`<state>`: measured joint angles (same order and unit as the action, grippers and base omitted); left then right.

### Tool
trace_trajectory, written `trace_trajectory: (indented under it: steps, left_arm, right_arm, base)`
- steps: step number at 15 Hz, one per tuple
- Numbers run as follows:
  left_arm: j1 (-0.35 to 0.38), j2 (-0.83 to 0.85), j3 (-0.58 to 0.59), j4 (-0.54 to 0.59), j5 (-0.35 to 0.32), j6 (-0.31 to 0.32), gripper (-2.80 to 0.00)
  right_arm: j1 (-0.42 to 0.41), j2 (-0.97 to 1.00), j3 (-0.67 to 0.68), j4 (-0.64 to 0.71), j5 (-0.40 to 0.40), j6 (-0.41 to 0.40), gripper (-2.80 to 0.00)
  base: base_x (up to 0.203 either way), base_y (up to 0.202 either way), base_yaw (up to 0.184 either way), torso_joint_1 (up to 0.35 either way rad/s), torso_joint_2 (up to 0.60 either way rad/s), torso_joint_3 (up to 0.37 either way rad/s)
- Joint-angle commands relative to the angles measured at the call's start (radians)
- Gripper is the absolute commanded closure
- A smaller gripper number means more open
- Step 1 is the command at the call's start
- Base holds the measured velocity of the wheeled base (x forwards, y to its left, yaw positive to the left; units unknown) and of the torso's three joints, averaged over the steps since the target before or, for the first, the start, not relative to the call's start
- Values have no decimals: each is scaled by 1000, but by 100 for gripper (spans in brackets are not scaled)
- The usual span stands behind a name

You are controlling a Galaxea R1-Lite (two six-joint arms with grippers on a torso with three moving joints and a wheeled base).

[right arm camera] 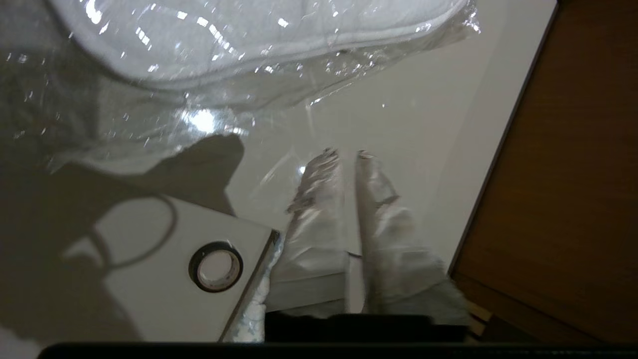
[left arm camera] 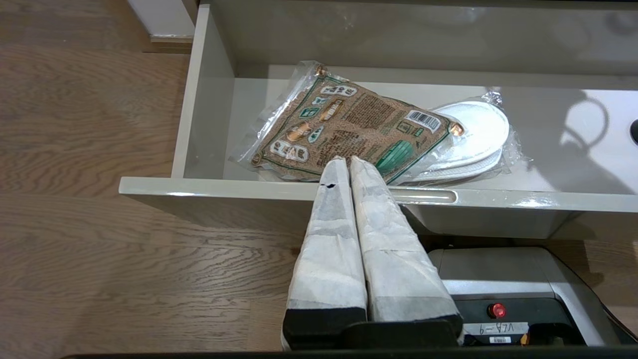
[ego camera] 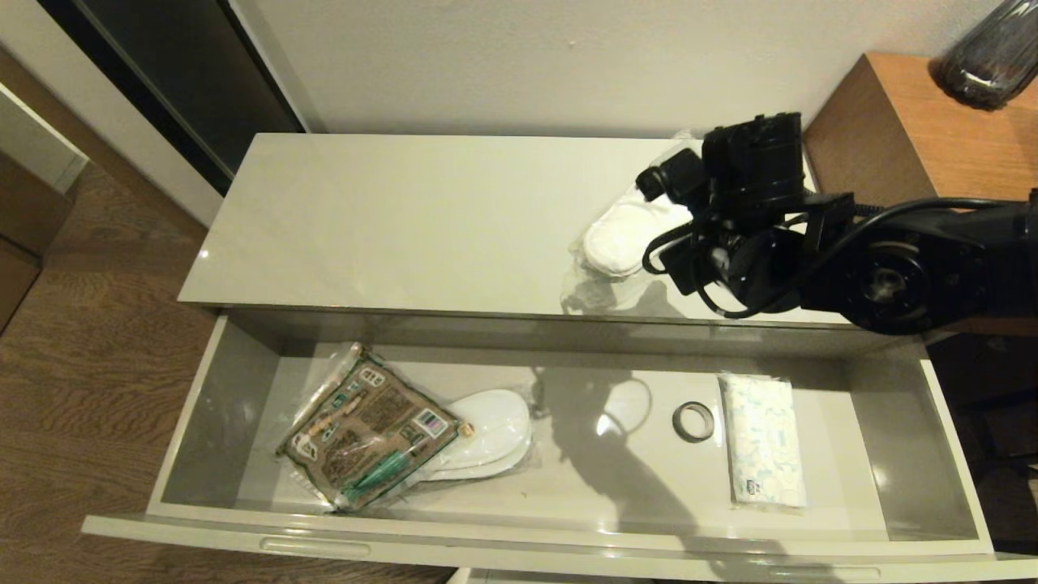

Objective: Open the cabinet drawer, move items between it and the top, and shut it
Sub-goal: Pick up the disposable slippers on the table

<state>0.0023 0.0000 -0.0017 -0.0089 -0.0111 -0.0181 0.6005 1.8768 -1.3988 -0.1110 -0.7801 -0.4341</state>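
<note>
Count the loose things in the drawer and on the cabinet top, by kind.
Wrapped slipper packs: 2, in the drawer and on top
Printed packet: 1
Tape roll: 1
Tissue pack: 1
Total: 5

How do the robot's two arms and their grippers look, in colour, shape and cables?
The right arm is glossy black with a round joint housing and loose black cables looping near the wrist. Both the right gripper and the left gripper have two long tapering fingers wrapped in whitish-grey tape, rising from a black base. The left fingers show a small dark tear near the tip.
</note>
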Motion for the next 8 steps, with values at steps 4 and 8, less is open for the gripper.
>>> trace_trajectory:
  steps: [4,8]
  left_arm:
    - [1,2,0,0,0,0,0]
    - [1,2,0,0,0,0,0]
  right_arm:
    - [43,-4,125,-16,-47,-99,-280]
    - [65,79,76,-18,-98,-188,-280]
  base:
    - [0,0,0,0,0,0]
    - [0,0,0,0,0,0]
